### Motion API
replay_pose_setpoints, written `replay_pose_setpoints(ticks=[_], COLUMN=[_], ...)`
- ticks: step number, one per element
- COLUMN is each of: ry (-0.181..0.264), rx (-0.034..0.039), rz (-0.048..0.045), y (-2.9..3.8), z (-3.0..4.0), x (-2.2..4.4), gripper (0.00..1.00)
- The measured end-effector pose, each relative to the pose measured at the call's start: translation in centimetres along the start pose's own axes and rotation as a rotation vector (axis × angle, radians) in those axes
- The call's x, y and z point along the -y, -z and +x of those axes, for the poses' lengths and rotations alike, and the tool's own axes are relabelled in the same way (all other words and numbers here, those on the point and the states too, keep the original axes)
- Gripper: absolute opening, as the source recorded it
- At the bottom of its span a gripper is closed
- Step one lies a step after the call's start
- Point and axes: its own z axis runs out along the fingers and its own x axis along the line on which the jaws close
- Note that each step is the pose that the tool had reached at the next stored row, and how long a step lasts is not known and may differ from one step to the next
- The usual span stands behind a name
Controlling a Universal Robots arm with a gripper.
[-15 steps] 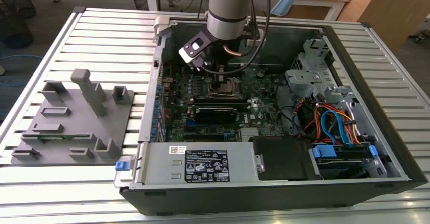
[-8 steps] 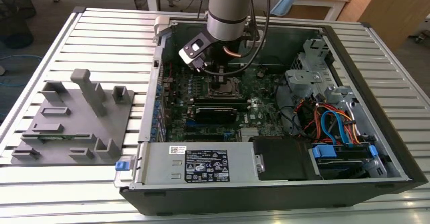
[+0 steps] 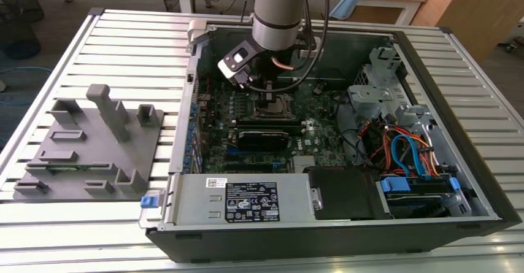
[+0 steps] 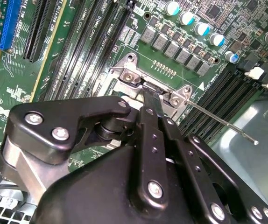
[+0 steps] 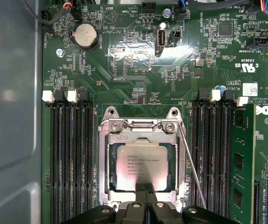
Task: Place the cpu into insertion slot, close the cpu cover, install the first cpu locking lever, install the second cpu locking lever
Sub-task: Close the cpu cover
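The cpu [image 5: 141, 165] lies flat in the insertion slot [image 5: 101, 140], dull top up. The cpu cover [image 5: 141, 136] appears to be lowered around it, framing the chip on all four sides. The fingers [image 5: 142, 193] are drawn together with no gap to be seen and nothing caught between them. Their joined tip sits at the middle of the slot's edge, on or just over the cover's rim; whether it presses down I cannot tell. The relation that matters is the thin wire locking lever [image 5: 192, 168]. It runs along one side of the slot, its long axis parallel to that side but splaying outward, beside the fingers rather than under them. I judge it unlatched. The second wrist view adds what the first cannot: the lever [image 4: 222, 123] rises off the slot's corner and ends free over the memory slots [image 4: 227, 93], while the fingers [image 4: 153, 100] point at the slot's hinge bracket. In the exterior view the gripper [image 3: 264, 92] hangs directly above the slot, inside the computer case [image 3: 327, 236] on the table [image 3: 123, 40].
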Motion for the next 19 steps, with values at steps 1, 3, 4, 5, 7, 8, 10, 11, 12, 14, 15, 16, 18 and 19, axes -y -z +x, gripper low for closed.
replay_pose_setpoints(ticks=[1, 3, 4, 5, 7, 8, 10, 11, 12, 14, 15, 16, 18, 19], ry=[0.0, 0.001, 0.001, 0.002, 0.003, 0.004, 0.005, 0.005, 0.005, 0.006, 0.006, 0.006, 0.006, 0.006], rx=[-0.0002, -0.0003, -0.0004, -0.0004, -0.0013, -0.0012, -0.0003, -0.0002, -0.0001, -0.0004, -0.0004, -0.0002, -0.0002, -0.0001], rz=[-0.0001, -0.0002, -0.0003, -0.0003, -0.001, -0.0008, -0.0002, -0.0001, -0.0001, -0.0002, -0.0002, -0.0001, -0.0001, -0.0001], y=[-0.01, 0.0, 0.0, 0.02, 0.12, 0.2, 0.43, 0.56, 0.66, 0.69, 0.7, 0.71, 0.72, 0.72], z=[0.0, 0.0, 0.01, 0.01, 0.03, 0.03, 0.02, 0.02, 0.02, 0.03, 0.03, 0.03, 0.03, 0.03], x=[0.0, 0.0, 0.0, 0.0, -0.01, 0.0, 0.03, 0.03, 0.03, 0.03, -0.06, -0.24, -0.66, -0.86], gripper=[0.1, 0.1, 0.1, 0.1, 0.1, 0.1, 0.1, 0.1, 0.1, 0.1, 0.1, 0.1, 0.1, 0.1])
